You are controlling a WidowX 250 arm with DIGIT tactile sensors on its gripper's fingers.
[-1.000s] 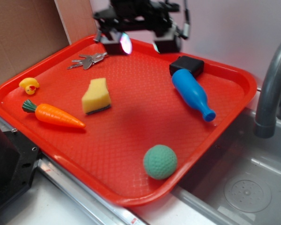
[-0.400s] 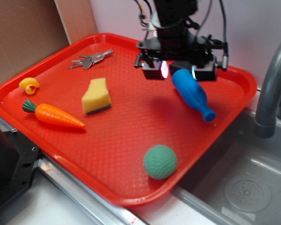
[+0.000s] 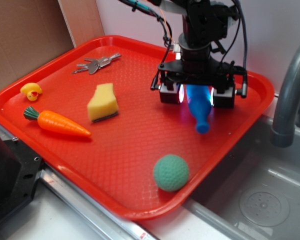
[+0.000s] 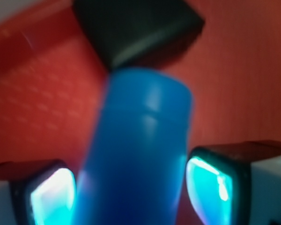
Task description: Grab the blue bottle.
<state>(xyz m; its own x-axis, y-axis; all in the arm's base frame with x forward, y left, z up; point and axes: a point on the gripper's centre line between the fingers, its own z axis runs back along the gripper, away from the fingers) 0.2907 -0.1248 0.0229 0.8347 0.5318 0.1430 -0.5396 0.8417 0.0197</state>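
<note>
Blue bottle (image 3: pixel 198 102) lies on red tray (image 3: pixel 140 165) w/ fat body between the tool (image 3: pixel 197 95) pads, jaws apart, unclamped; close evenly on body, not tapering neck, avoid black block (image 4: pixel 136 28) behind.

A robot hand (image 3: pixel 197 95) straddles a blue bottle (image 3: pixel 200 108) on a red tray (image 3: pixel 140 135), fingers (image 3: pixel 169 93) lit either side of its body. A sponge (image 3: pixel 102 102), toy carrot (image 3: pixel 56 122), rubber duck (image 3: pixel 31 91), keys (image 3: pixel 96 63) and green ball (image 3: pixel 171 172) lie nearby; a faucet (image 3: pixel 290 95) stands at right.
</note>
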